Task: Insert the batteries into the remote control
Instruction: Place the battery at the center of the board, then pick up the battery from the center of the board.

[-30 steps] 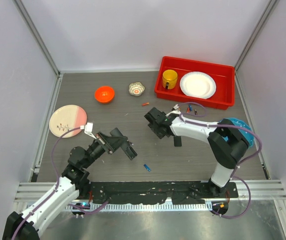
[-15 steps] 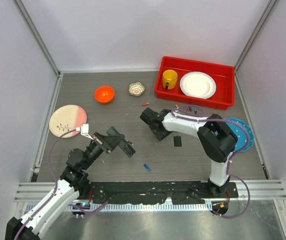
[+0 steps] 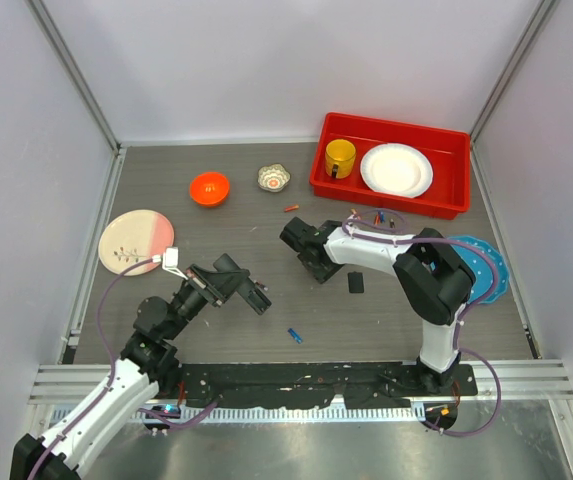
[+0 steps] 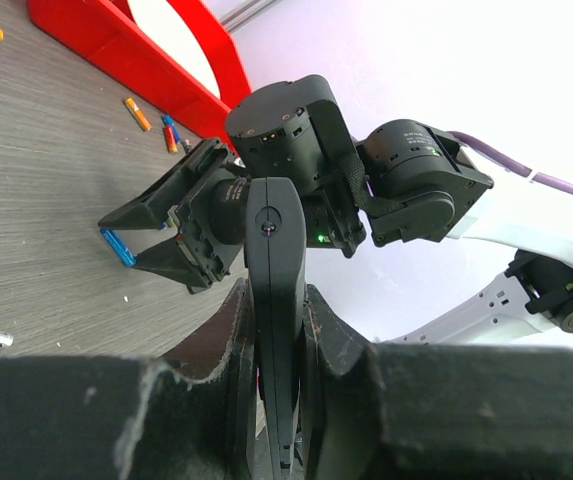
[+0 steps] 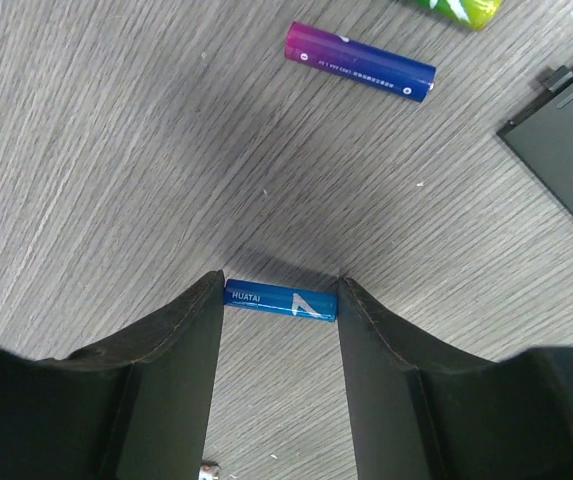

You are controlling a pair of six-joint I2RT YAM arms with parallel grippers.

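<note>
Two robot arms over a grey wood-look table point(image 3: 216, 235), each holding something.
A red plastic box-shaped tray point(image 3: 318, 165) sits at the far right of the table. The left claw point(image 4: 278, 320) is closed tight on the slim black plastic remote control point(image 4: 273, 240) and holds it up off the table. The right claw point(image 5: 281, 282) is low near the middle of the table, open only as wide as a small blue round battery point(image 5: 279, 300), and its two fingers press on the battery's two ends. White letters on this battery say HUATAI. Close by lies a purple and blue battery point(image 5: 359, 62); its tiny writing is too small to read.
</note>
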